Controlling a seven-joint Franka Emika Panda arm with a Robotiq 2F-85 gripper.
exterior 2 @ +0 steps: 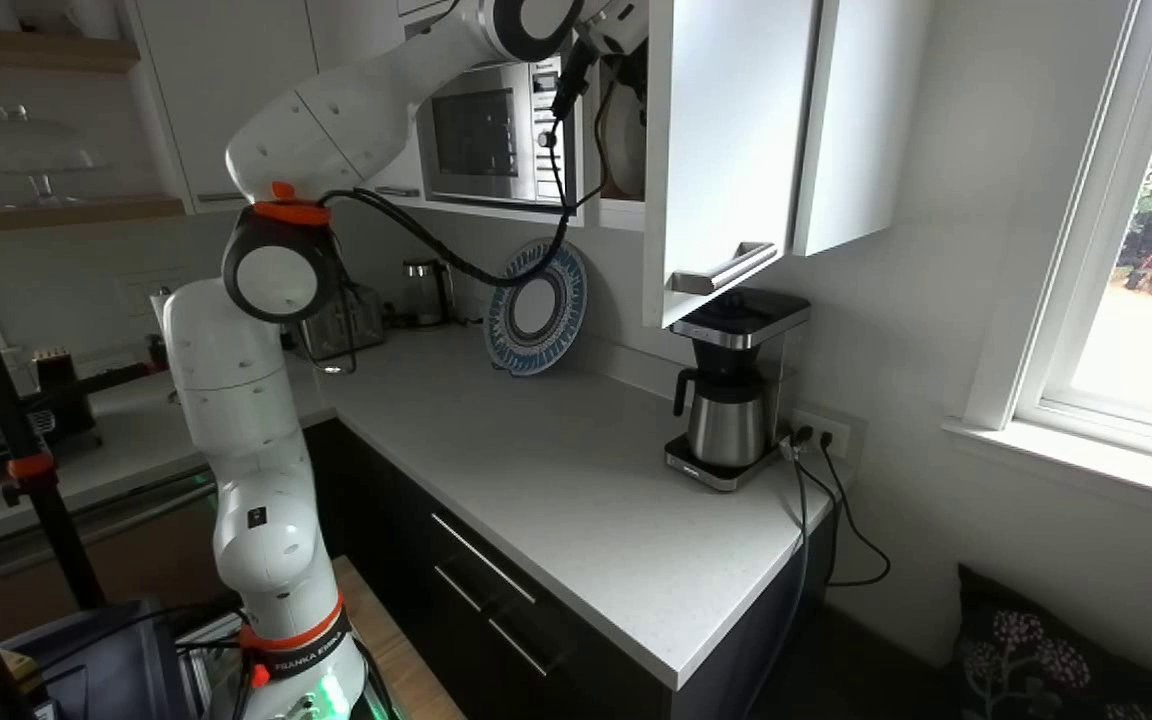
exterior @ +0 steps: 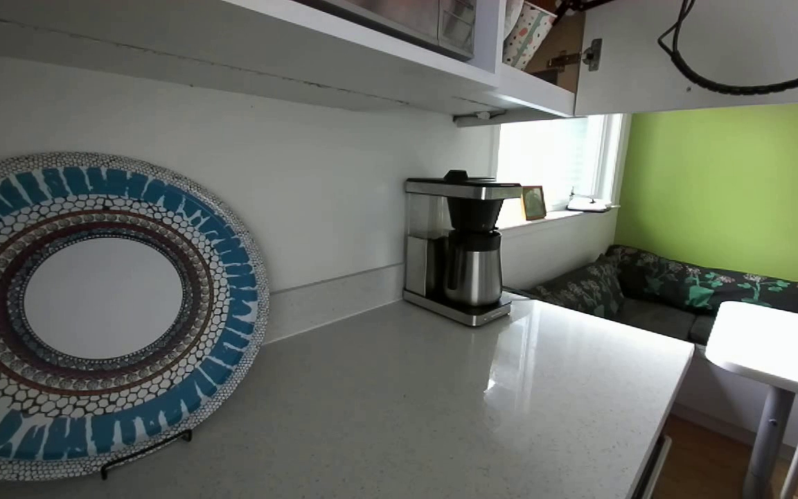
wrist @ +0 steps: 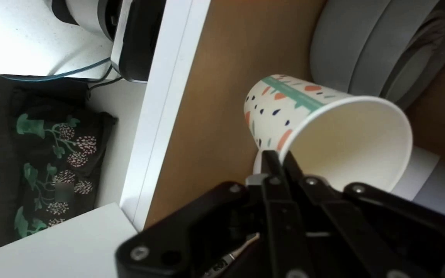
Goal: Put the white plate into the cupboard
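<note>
My gripper (wrist: 281,158) is shut on the rim of a patterned paper cup (wrist: 276,104), one finger outside its wall and one inside. The cup lies tilted inside the cupboard, its mouth toward the wrist camera, against the brown wooden wall (wrist: 214,85). In an exterior view the same cup (exterior: 529,38) shows beside the swung-out white cupboard door (exterior: 724,48). Behind it in the wrist view are large pale round dishes (wrist: 338,46). A pale round shape (exterior 2: 624,140) stands within the cupboard in an exterior view. Whether either is the white plate, I cannot tell.
The cupboard's door (exterior 2: 736,130) hangs out beside the arm. Below are a coffee maker (exterior: 475,277) and a blue-patterned platter (exterior: 104,298) on the counter (exterior 2: 576,470). A microwave (exterior 2: 481,130) adjoins the cupboard. A black cable (exterior 2: 496,278) loops from the arm.
</note>
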